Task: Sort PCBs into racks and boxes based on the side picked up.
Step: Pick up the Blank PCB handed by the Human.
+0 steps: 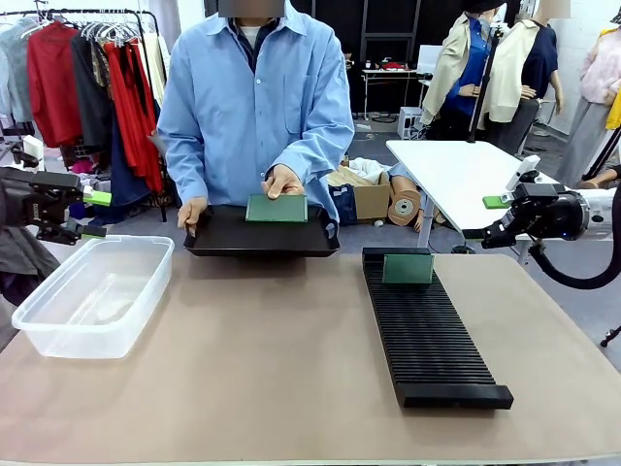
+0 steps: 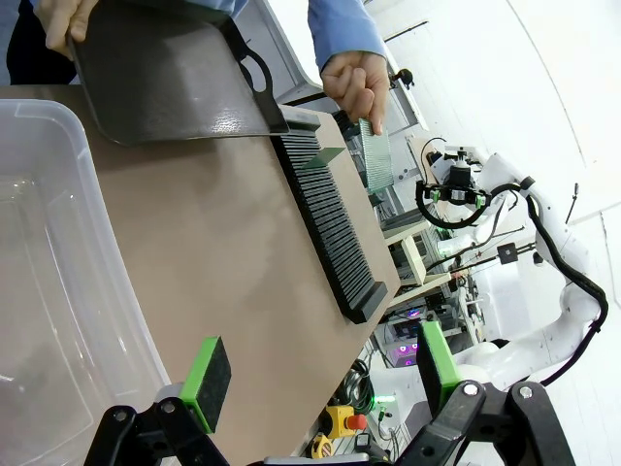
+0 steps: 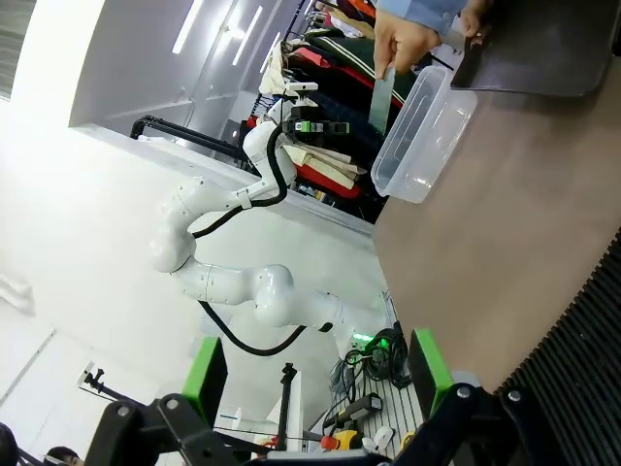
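Nearest me, the clear box [image 1: 92, 291] sits lower left and the black rack [image 1: 427, 335] lower right, a PCB [image 1: 408, 268] slotted upright at its far end. The left gripper [image 1: 95, 215] and right gripper [image 1: 490, 218] hang at the frame's edges, fingers spread wide, empty. Beyond, upper centre, the person's hand [image 1: 281, 180] stands a second PCB [image 1: 277, 208] on edge over the tray [image 1: 233, 238]. It looks like a handover, so I'd expect an arm to reach in next.

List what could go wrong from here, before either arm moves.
1. The person's hand grips the held PCB along its top edge over the tray. The left gripper or the right gripper, both open, might pinch fingers when taking it.
2. The standing PCB at the far end of the rack could be knocked if another is slotted close beside it.
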You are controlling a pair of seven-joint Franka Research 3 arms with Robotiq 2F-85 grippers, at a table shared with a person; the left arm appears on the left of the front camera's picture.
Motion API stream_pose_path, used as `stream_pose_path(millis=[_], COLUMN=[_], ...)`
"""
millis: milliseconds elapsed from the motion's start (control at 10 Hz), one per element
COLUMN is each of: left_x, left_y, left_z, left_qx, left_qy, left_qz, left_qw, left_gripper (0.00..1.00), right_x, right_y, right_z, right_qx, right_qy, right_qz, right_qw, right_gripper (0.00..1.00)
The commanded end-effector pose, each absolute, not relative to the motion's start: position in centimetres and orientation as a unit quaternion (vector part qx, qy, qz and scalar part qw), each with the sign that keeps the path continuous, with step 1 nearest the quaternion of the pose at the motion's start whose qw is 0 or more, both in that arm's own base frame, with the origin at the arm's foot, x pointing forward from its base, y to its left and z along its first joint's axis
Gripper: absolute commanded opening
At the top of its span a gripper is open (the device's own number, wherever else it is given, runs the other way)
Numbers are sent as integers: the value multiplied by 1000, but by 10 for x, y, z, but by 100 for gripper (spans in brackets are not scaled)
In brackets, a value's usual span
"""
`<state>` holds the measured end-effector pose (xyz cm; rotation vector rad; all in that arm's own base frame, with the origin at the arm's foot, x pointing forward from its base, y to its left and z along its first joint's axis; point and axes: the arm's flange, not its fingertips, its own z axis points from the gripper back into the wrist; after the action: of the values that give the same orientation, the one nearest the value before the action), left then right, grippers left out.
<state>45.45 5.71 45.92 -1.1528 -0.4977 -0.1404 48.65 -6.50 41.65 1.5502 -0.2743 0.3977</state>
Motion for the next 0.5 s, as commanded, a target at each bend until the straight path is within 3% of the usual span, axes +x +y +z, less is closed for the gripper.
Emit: stream_pose_path(millis=[0, 400], left_x=[453, 453], left_y=[57, 57], left_z=[460, 460], left_qx=[-540, -540], left_qy=[-234, -234], left_qz=[-66, -66], left_qw=[806, 806], left_gripper=[100, 100], right_x=[488, 488], right_y=[-67, -67], right_z=[418, 418], right_qx=[690, 690], right_qy=[-130, -130], right_qz=[182, 182], right_qw=[689, 689], right_gripper=[100, 100])
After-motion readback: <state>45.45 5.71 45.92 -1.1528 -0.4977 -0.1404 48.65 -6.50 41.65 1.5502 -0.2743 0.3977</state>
